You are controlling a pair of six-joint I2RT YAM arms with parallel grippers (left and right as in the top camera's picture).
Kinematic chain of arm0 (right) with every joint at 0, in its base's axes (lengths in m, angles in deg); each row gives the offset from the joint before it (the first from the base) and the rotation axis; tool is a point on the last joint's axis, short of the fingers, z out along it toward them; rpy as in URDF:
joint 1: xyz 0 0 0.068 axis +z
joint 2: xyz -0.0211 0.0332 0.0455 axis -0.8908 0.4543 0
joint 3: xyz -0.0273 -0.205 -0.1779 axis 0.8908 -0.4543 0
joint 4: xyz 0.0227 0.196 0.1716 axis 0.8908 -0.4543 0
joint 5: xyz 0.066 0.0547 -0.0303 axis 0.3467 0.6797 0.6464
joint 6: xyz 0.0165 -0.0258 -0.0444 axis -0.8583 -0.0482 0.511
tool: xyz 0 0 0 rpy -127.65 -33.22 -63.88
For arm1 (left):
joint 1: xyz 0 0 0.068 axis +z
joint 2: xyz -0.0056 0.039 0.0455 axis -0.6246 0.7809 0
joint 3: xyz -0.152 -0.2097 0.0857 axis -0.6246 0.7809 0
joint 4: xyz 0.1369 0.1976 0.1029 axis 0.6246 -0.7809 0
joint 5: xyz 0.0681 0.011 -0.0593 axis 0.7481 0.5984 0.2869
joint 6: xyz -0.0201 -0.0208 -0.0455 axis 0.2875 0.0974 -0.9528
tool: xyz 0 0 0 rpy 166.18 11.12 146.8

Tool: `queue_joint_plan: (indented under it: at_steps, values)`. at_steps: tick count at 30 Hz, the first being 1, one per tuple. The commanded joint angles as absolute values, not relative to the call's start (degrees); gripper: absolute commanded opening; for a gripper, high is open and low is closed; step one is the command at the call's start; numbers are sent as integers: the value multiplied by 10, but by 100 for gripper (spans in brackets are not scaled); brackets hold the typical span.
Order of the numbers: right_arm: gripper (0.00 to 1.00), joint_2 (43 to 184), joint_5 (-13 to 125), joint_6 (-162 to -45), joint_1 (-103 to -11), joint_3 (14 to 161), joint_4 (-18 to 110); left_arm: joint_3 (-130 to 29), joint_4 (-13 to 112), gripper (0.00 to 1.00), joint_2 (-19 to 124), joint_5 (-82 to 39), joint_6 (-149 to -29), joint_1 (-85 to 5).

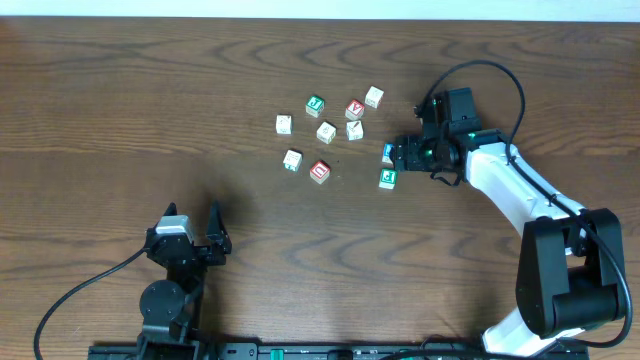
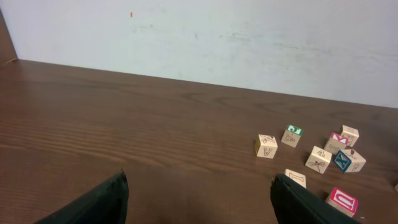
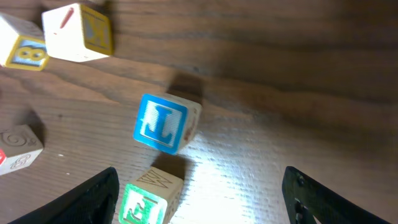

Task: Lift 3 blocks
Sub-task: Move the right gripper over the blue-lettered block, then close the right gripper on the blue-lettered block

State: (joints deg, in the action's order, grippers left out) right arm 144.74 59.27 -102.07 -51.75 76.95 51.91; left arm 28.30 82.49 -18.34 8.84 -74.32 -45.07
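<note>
Beside the right gripper point(image 1: 398, 153), a blue block point(image 1: 387, 153) risks a knock.
Overhead: teal-green block point(image 1: 388, 179) alongside too, red block point(image 1: 320, 171) well beyond. Left wrist: left gripper point(image 2: 199, 186) wide open, empty. Right wrist: jaws spread wide, holding nothing; blue sits askew ahead, so an off-centre close could shove it away.

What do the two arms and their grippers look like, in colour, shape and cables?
The left arm is mostly black, with a thin black cable running from it. The right arm has white links, black joints and a black base; a black looped cable arches over its wrist, near a small green light. The left gripper and the right gripper each have two dark fingers.
</note>
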Motion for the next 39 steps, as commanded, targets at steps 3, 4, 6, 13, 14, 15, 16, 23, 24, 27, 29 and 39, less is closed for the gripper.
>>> queue_joint_plan:
  at_steps: [3, 4, 6, 13, 14, 15, 16, 23, 24, 27, 29, 39]
  values:
    - [78, 1442, 538, -1093, -481, 781, 528, 290, 798, 74, -187, 96, -748, -448]
    - [78, 1443, 537, -1096, -475, 781, 536, 290, 798, 74, -187, 96, -748, -448]
    - [80, 1446, 529, -1109, -463, 781, 552, 290, 798, 74, -187, 96, -748, -448]
    - [76, 1449, 407, -1195, -424, 781, 563, 290, 798, 74, -187, 96, -748, -448]
    - [75, 1450, 400, -1204, -423, 781, 563, 290, 798, 74, -187, 96, -748, -448]
    - [73, 1451, 392, -1222, -423, 781, 564, 290, 798, 74, -187, 96, -748, -448]
    - [72, 1453, 387, -1234, -423, 781, 565, 290, 798, 74, -187, 96, -748, -448]
    - [71, 1497, 404, -1241, -422, 781, 607, 290, 798, 74, -187, 96, -748, -448]
    - [70, 1506, 417, -1241, -422, 782, 614, 290, 798, 74, -187, 96, -748, -448]
    - [67, 1524, 437, -1241, -422, 782, 632, 290, 798, 74, -187, 96, -748, -448]
    - [63, 1528, 437, -1239, -422, 782, 637, 290, 798, 74, -187, 96, -748, -448]
    - [31, 1527, 439, -1202, -422, 783, 642, 290, 798, 74, -186, 96, -748, -448]
